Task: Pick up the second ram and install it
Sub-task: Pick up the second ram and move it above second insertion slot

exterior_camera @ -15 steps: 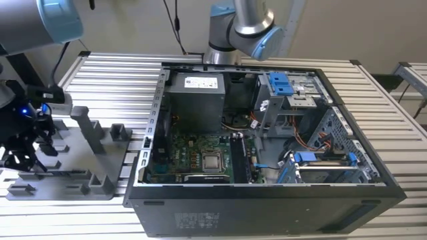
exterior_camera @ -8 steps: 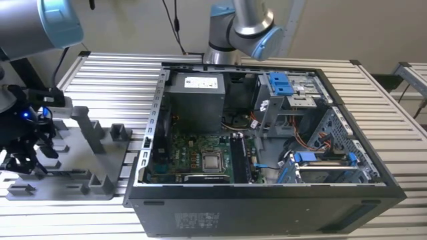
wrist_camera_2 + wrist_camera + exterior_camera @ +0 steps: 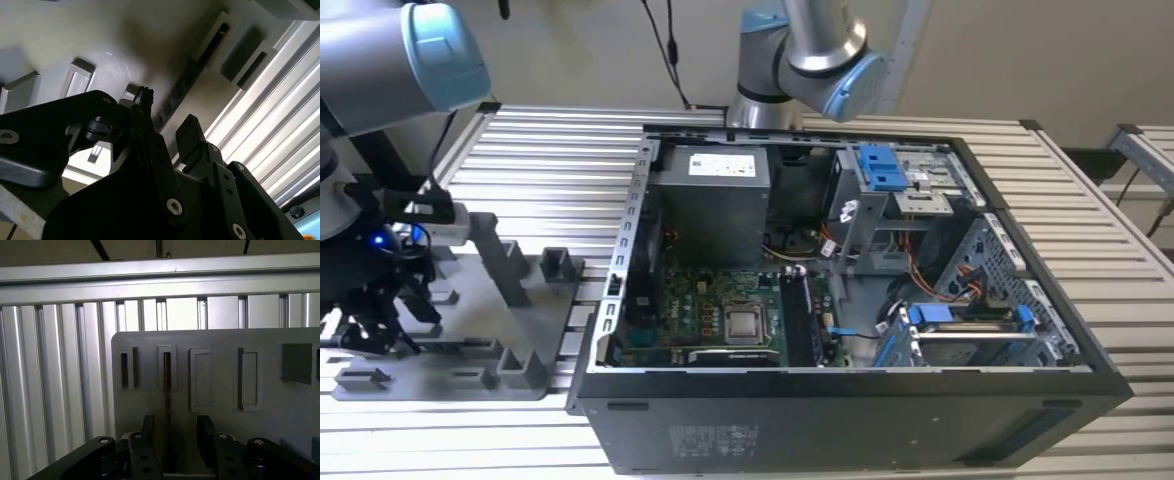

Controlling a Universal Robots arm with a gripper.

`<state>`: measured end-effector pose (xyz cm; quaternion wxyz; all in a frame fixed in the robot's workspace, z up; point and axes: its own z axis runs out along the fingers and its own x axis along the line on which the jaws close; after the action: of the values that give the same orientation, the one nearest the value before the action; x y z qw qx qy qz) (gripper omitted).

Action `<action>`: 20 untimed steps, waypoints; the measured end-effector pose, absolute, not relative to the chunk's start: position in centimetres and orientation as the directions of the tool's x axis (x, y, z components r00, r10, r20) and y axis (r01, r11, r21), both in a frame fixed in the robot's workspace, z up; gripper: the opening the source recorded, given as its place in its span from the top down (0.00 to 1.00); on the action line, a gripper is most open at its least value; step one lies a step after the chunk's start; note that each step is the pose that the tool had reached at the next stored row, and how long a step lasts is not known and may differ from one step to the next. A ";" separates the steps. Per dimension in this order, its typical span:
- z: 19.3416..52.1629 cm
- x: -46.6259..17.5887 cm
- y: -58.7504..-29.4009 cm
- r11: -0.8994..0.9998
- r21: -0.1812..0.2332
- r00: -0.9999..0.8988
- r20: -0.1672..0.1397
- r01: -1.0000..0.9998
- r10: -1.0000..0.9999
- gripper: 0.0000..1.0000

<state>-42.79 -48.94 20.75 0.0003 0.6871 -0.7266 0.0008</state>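
The second ram (image 3: 167, 390) stands on its edge in a narrow slot of the grey fixture tray (image 3: 280, 405), showing as a thin dark strip. In the second wrist view the ram (image 3: 182, 85) runs away from the fingertips along the tray. My gripper (image 3: 175, 422) is open and straddles the ram, one black finger on each side with a gap to the board. In the exterior view the gripper (image 3: 374, 320) hangs low over the tray (image 3: 520, 330) at the exterior view's left.
The open computer case (image 3: 854, 400) lies to the exterior view's right of the tray, with the green motherboard (image 3: 707, 315) on its floor. Upright posts (image 3: 494, 255) rise from the tray near the gripper. A second arm (image 3: 801, 50) stands behind the case. Everything rests on a ribbed aluminium table (image 3: 1107, 250).
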 end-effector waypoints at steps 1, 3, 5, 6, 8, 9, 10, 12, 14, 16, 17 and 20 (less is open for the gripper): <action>20.6 -42.8 -48.9 0.054 -0.001 -0.054 0.001 -0.999 -0.999 0.52; 20.4 -42.8 -48.9 0.052 -0.001 -0.052 0.002 -0.999 -0.999 0.52; 20.3 -42.8 -49.0 0.051 -0.001 -0.051 0.002 -0.999 -0.999 0.52; 20.2 -42.8 -49.0 0.051 -0.001 -0.051 0.002 -0.999 -0.999 0.52; 20.2 -42.8 -49.0 0.051 -0.001 -0.051 0.003 -0.999 -0.999 0.52; 20.1 -42.8 -49.0 0.051 -0.001 -0.051 0.003 -0.999 -0.999 0.52; 20.1 -42.8 -49.0 0.051 -0.001 -0.051 0.003 -0.999 -0.999 0.52; 20.1 -42.8 -49.0 0.051 -0.001 -0.051 0.003 -0.999 -0.999 0.52; 20.1 -42.8 -49.0 0.051 -0.001 -0.051 0.003 -0.999 -0.999 0.52; 20.0 -42.8 -49.0 0.051 -0.001 -0.051 0.003 -0.999 -0.999 0.52; 20.0 -42.8 -49.0 0.050 -0.002 -0.050 0.003 -0.999 -0.999 0.52; 19.8 -43.0 -48.9 0.051 -0.002 -0.051 0.003 -0.999 -0.999 0.52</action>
<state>-42.97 -48.95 19.85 0.0002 0.6890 -0.7248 0.0019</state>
